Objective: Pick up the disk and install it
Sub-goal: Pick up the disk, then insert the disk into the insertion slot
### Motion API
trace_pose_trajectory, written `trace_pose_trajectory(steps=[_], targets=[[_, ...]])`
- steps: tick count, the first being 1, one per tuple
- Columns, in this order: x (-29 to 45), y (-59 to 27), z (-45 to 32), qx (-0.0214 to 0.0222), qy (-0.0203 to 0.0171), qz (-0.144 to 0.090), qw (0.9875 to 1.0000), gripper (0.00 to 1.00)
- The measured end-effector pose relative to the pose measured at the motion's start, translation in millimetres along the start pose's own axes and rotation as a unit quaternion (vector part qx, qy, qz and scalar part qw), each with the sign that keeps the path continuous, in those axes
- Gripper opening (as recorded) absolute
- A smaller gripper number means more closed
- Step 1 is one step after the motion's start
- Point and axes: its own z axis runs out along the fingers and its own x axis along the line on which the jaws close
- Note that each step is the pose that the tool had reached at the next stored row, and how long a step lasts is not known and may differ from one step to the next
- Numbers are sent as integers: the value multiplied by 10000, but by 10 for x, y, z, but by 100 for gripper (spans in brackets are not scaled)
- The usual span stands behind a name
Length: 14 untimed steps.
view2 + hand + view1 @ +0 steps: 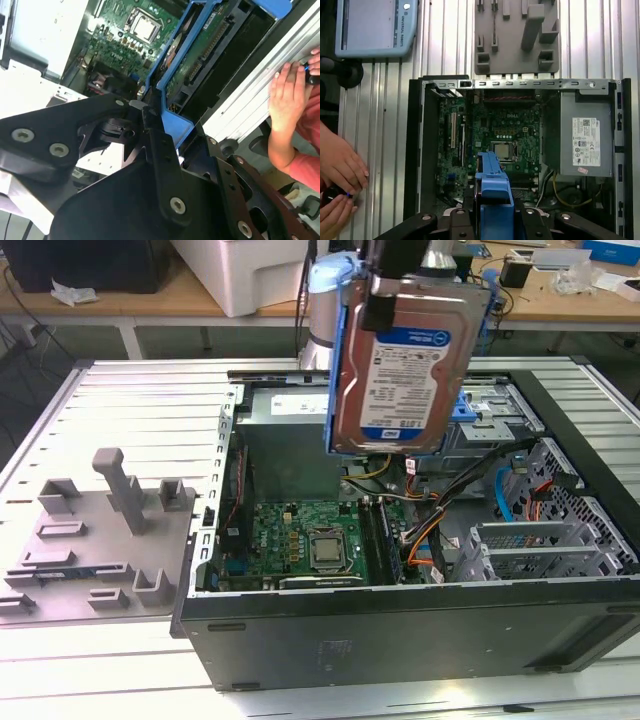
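Note:
The disk (pixel 398 375) hangs upright over the open computer case (pixel 400 630), its reddish-brown face and blue-and-white label turned toward the exterior camera. A blue plastic carrier frame (pixel 336 360) wraps its edges. My gripper (pixel 395 288) is shut on the disk's upper end. In the second wrist view the disk's green circuit-board underside (pixel 200 65) shows inside the blue frame, and the black fingers (pixel 150 117) clamp the frame. In the first wrist view the carrier's blue edge (pixel 493 187) stands above the motherboard (pixel 505 130).
A grey drive cage (pixel 490 410) with a blue latch and loose cables (pixel 440 520) lie at the case's right in the exterior view. A grey fixture plate (pixel 90 540) sits on the ribbed table to its left. A person's hands (pixel 340 172) rest beside the case, near a pendant (pixel 372 25).

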Motion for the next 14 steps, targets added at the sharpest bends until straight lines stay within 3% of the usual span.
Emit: trace_pose_trajectory(steps=[3, 14], targets=[[20, -116, -6, 1, 0, 0, 10000, 37], [20, -117, -7, 0, 5, 0, 10000, 37]])
